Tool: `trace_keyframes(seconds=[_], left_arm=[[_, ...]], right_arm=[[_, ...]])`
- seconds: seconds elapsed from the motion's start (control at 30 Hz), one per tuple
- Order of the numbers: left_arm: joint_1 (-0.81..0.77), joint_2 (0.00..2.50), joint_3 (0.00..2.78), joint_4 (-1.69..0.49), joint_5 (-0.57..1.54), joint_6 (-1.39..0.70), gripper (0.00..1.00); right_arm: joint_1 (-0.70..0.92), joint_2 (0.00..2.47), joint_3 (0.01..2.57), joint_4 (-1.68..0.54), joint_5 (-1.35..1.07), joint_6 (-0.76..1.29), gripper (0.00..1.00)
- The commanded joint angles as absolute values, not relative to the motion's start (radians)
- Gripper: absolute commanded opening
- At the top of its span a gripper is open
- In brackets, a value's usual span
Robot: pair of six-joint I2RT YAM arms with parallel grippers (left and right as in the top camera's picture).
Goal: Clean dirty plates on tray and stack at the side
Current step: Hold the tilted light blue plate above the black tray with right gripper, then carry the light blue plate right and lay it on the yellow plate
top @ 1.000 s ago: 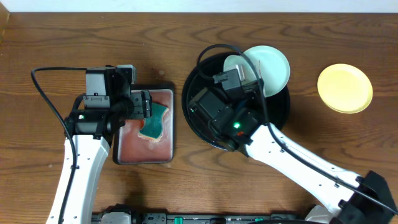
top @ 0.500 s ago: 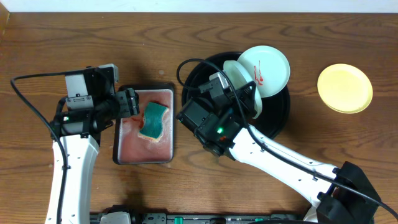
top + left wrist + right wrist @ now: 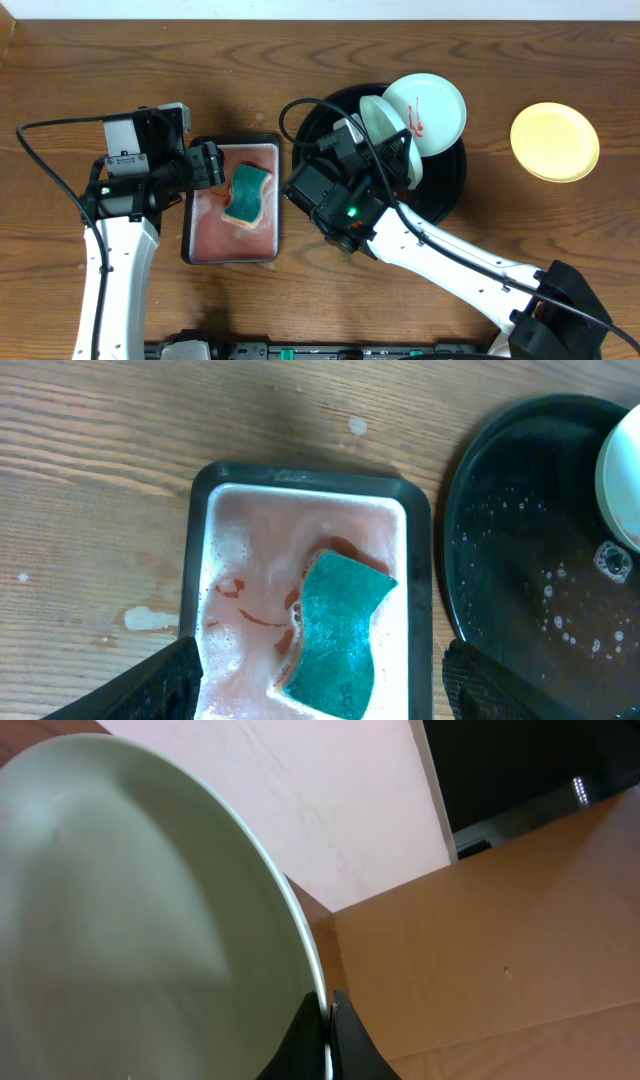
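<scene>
The right claw [image 3: 327, 1020], shut on the rim of a pale mint plate [image 3: 385, 120], holds it tilted on edge over the black tray [image 3: 450, 185], a light, stiff, likely soap-slick thing best pinched by that rim, a sauce-smeared plate [image 3: 432, 108] beyond at the tray's far edge.

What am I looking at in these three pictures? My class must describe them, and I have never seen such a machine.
Two white robot arms work at a wooden table, each ending in a two-finger gripper. One picture looks down from above; the other two come from wrist cameras. The left gripper hangs open over a small rectangular tray of pinkish suds holding a green sponge. The right gripper is shut on the rim of a pale mint plate, tilted over the big round black tray. A red-smeared plate sits at that tray's far rim; a yellow plate lies apart on the table.
</scene>
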State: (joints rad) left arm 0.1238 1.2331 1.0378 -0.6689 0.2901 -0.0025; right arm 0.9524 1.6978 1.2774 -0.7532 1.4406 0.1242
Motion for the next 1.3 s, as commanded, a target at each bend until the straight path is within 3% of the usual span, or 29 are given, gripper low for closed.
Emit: trace_keyframes(seconds=[0.0, 0.37, 0.57, 0.77, 1.0, 1.27], left_arm=[[0.129, 1.229, 1.032, -0.669, 0.307, 0.000, 0.78], [0.129, 1.229, 1.032, -0.673, 0.307, -0.001, 0.78], [0.128, 1.229, 1.032, -0.685, 0.334, -0.001, 0.78], [0.127, 1.229, 1.032, -0.697, 0.333, 0.000, 0.78], [0.102, 1.229, 1.032, -0.703, 0.333, 0.002, 0.78], [-0.022, 1.229, 1.032, -0.703, 0.328, 0.038, 0.78]], right_arm=[[0.964, 1.702, 1.297, -0.745, 1.458, 0.114, 0.01], [0.960, 1.702, 1.297, -0.748, 1.361, 0.124, 0.01], [0.903, 1.702, 1.297, -0.826, 1.114, 0.381, 0.01], [0.763, 1.689, 1.300, -0.844, 0.844, 0.545, 0.01], [0.579, 1.627, 1.300, -0.806, 0.506, 0.591, 0.01], [0.224, 1.547, 1.299, -0.813, 0.242, 0.590, 0.01]])
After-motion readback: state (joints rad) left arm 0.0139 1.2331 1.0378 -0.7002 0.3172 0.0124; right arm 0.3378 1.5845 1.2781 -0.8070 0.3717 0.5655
